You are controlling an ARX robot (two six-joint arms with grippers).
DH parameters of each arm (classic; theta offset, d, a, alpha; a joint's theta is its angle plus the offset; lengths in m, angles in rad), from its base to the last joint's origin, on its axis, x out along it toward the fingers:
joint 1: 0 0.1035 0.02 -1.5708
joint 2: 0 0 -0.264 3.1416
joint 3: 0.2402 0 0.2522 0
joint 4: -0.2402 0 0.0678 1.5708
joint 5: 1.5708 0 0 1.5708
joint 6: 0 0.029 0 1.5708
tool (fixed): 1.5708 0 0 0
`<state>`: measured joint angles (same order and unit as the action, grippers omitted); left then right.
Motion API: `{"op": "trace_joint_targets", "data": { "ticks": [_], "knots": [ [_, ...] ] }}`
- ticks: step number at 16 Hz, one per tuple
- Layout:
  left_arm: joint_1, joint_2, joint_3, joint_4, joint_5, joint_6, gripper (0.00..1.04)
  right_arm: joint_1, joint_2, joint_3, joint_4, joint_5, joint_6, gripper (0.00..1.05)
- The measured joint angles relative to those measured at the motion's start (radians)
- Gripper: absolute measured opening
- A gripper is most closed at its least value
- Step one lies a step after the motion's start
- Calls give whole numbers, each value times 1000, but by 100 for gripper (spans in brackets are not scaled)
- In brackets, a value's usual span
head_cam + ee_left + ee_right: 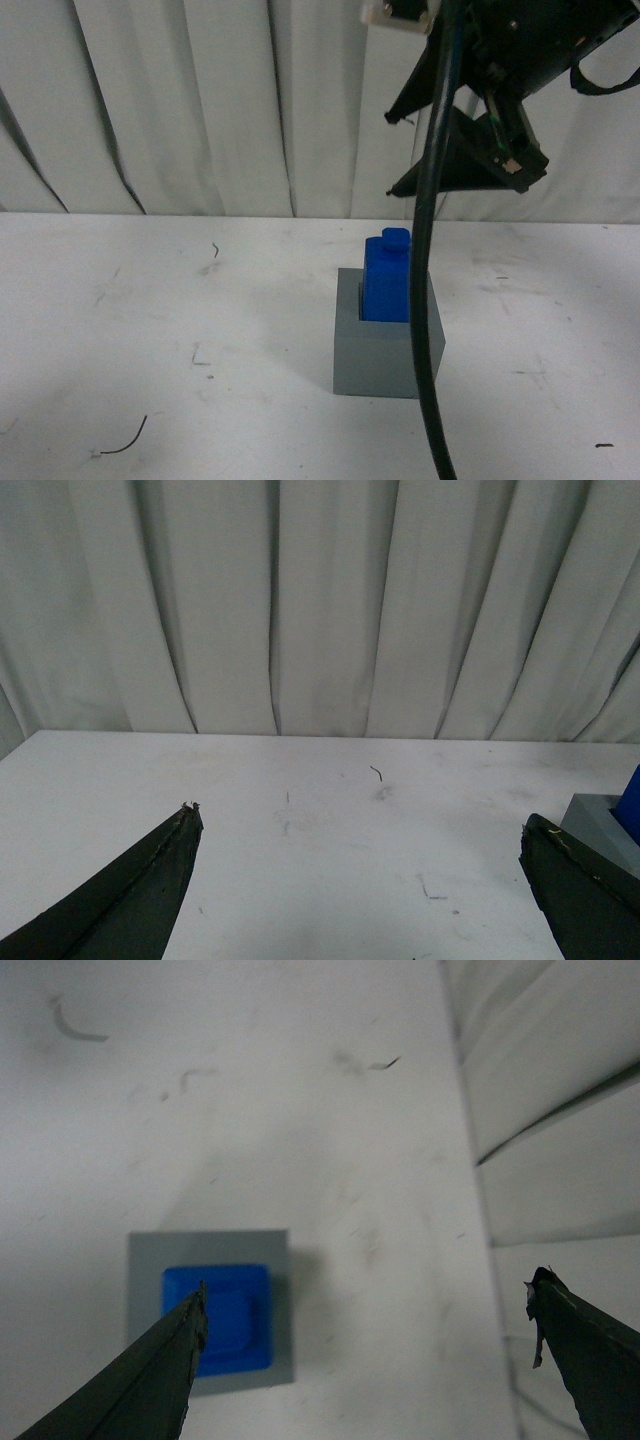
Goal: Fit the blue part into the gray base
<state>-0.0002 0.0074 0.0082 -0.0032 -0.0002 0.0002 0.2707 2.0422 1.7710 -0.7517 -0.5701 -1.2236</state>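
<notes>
The blue part (388, 280) stands upright in the recess of the gray base (380, 365) at the table's middle, its knobbed top sticking out. My right gripper (392, 155) hangs open and empty well above them. In the right wrist view the gripper (367, 1288) looks down from above. There the blue part (235, 1315) sits inside the gray base (210, 1245) beside one fingertip (192, 1325). My left gripper (358, 820) is open and empty, high over the table. The gray base (598, 815) and a sliver of the blue part (633, 798) lie past one of its fingers.
A black cable (424, 330) hangs from the right arm in front of the base. A white curtain (180, 100) closes the table's far edge. A thin dark wire scrap (125, 440) lies on the white table (150, 320) at the front left.
</notes>
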Motion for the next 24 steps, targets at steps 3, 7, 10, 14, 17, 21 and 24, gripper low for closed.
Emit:
{"op": "trace_joint_targets", "data": {
  "ticks": [3, 7, 10, 14, 17, 21, 24],
  "knots": [
    [0, 0, 0, 0, 0, 0, 98, -53, -201, -283, 456, -65, 142, 98],
    [0, 0, 0, 0, 0, 0, 98, -134, -520, -728, 1051, -27, 418, 98],
    [0, 0, 0, 0, 0, 0, 98, -135, -877, -1168, 1338, 573, 925, 66],
    [0, 0, 0, 0, 0, 0, 98, -252, -1332, -1561, 1235, 584, 1184, 18],
    [0, 0, 0, 0, 0, 0, 98, -271, -1422, -1628, 1222, 573, 1207, 2],
    [0, 0, 0, 0, 0, 0, 98, -271, -1575, -1704, 1145, 573, 1209, 2],
    [0, 0, 0, 0, 0, 0, 98, -271, -1665, -1727, 1088, 573, 1209, 2]
  ]
}}
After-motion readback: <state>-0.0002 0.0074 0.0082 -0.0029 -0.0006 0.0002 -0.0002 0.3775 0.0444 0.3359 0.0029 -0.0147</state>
